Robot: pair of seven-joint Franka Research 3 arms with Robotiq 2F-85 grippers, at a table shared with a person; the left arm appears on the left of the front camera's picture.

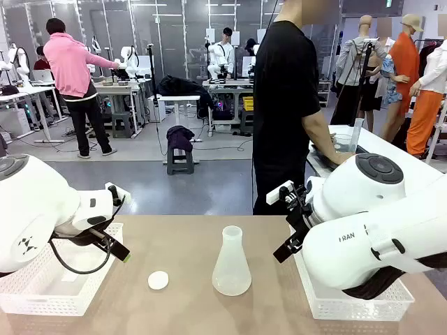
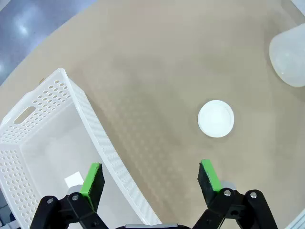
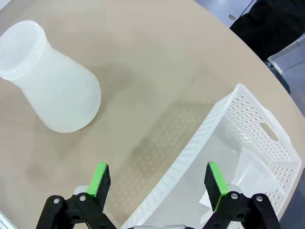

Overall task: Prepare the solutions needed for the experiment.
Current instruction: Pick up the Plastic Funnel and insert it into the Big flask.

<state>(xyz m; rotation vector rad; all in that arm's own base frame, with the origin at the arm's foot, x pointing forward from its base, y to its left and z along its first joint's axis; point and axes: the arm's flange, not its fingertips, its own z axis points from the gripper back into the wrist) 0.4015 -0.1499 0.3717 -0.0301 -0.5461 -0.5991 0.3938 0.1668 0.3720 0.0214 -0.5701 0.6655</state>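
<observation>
The left tool (image 2: 151, 177) is being held wide open, and nothing is being gripped between its green pads (image 2: 93, 179). One wall of a white basket (image 2: 97, 143) is being seen below it, nearer to one pad than the other. A small white scrap (image 2: 74, 180) is lying inside that basket. A round white lid (image 2: 216, 119) is lying flat on the tabletop (image 2: 157, 62), just ahead of the other pad. It is not being touched.

The right tool (image 3: 157, 179) is being held wide open too, with nothing in it. A second white basket (image 3: 224, 119) is being seen under it and off to one side, with something clear and folded inside (what it is cannot be told). The cloudy white flask (image 3: 52, 90) is standing upright on the tabletop, ahead of this tool on the side away from the basket, and well apart from it. Whether any liquid is sitting inside the flask cannot be told.

In the front view, the flask is standing between the two tools, and the lid is lying near it on the left tool's side. A person (image 1: 286, 105) in black is standing beyond the tabletop.
</observation>
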